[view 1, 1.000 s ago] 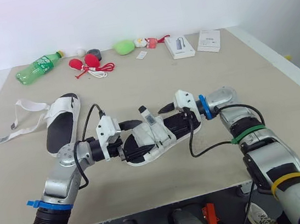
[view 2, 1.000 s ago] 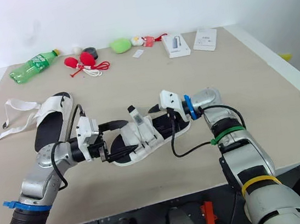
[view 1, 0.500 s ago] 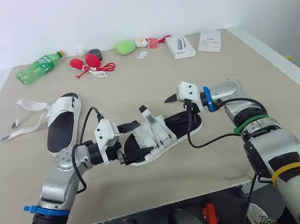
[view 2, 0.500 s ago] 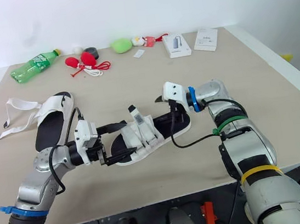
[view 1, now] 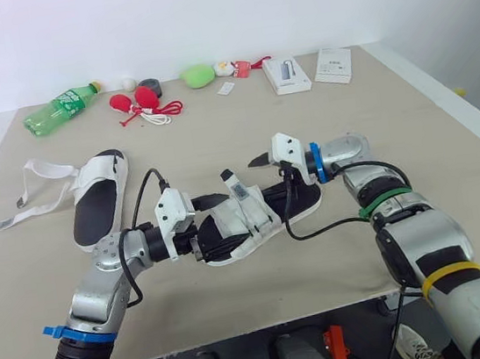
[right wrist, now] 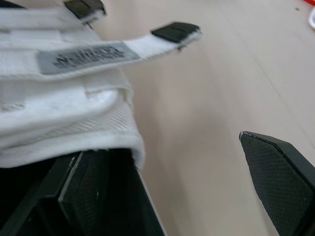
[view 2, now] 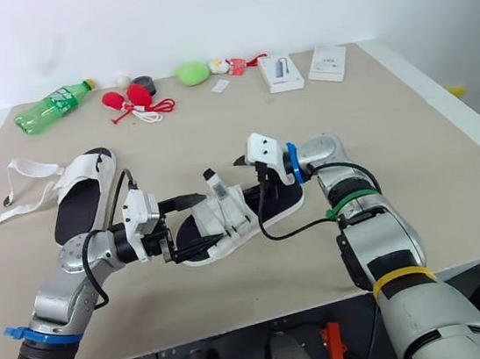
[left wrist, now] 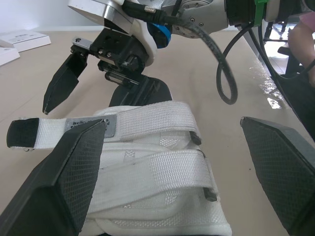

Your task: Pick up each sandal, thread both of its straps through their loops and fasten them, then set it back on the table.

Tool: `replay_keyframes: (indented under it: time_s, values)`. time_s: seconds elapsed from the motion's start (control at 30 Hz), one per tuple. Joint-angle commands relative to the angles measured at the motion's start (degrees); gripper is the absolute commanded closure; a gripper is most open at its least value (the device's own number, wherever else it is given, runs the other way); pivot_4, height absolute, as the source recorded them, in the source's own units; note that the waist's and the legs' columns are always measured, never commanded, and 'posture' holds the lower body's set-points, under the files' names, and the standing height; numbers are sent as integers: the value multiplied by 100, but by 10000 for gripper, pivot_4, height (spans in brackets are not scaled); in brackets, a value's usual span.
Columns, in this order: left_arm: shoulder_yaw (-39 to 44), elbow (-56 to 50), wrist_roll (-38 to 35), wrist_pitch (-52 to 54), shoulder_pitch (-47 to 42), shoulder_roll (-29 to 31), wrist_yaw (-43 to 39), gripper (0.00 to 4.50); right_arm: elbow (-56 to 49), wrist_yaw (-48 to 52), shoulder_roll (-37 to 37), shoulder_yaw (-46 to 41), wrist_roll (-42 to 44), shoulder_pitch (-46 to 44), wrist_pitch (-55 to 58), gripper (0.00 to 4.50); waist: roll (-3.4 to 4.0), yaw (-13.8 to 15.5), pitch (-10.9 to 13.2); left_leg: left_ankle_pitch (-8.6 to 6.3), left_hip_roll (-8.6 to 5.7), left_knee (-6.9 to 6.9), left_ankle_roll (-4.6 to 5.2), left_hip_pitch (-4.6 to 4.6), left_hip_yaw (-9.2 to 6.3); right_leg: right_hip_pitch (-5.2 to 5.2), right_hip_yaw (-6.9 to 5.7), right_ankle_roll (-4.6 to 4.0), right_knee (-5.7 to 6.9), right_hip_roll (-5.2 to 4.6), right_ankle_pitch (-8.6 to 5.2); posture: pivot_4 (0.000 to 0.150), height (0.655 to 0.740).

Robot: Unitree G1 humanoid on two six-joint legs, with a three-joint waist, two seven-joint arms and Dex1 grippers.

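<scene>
A sandal (view 1: pixel 250 222) with a black sole and white straps lies mid-table. Its two straps (left wrist: pixel 162 172) cross the upper, and one labelled strap end (right wrist: pixel 88 55) with a black tip sticks out loose. My left gripper (view 1: pixel 209 228) is open at the toe end, its fingers (left wrist: pixel 74 167) standing wide on either side of the strapped part. My right gripper (view 1: pixel 270 173) is open at the heel end, one finger (right wrist: pixel 93 191) over the black sole and the other off to the side above the table. A second sandal (view 1: pixel 100 193) lies at the left with its straps (view 1: pixel 28 185) undone.
Along the far edge lie a green bottle (view 1: pixel 62 105), red objects with a cord (view 1: pixel 143 99), a black roll (view 1: pixel 151 85), a green lump (view 1: pixel 198 76) and two white boxes (view 1: pixel 288 74) (view 1: pixel 334 65). The table's right edge (view 1: pixel 441 91) runs close to my right arm.
My right gripper drew back from the heel to the right, then came back left toward the loose strap end. The left gripper stays at the toe end.
</scene>
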Motion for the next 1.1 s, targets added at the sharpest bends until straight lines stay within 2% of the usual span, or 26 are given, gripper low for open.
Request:
replay_keyframes:
  time_s: [0.03,0.33,0.37,0.43,0.67,0.93,1.1]
  values:
    - [71,-164,-15,-54,3,23,50,0,-551,527,35,-209,354,49,322,372,0,0,0,0,0,0,0,0,0,0,0,0,0,-1,0,1500,7400]
    - [51,-152,1,-56,-19,-7,65,0,-830,556,219,-113,283,302,393,372,0,0,0,0,2,-1,0,1,-2,-1,-1,-1,0,2,0,1500,7400]
    - [57,-153,2,-59,-10,-5,64,0,-836,578,226,-115,289,316,400,2657,0,0,0,0,2,-1,0,1,-2,-1,-1,-1,0,2,0,1500,7400]
    - [79,-157,-6,-60,15,4,57,0,-852,635,246,-132,326,344,500,8183,0,0,0,0,2,-1,0,0,-1,-1,-1,-1,0,1,0,1500,7400]
    - [136,-126,-33,-55,27,19,59,0,-1073,783,288,-162,430,489,785,44029,0,-1,0,0,2,-1,0,1,-2,-1,-1,-1,0,1,0,1500,7400]
    - [134,-6,3,-104,-56,1,51,0,-1586,575,197,-390,724,604,1551,44630,0,1,0,0,2,-1,0,0,-2,-2,-2,-2,1,1,0,1500,7400]
    - [110,72,17,-136,-107,-21,31,0,-1861,-277,-135,-989,1073,466,2607,44630,0,8,0,0,-1,0,-1,-2,-2,-3,-2,-1,1,-3,0,1500,7400]
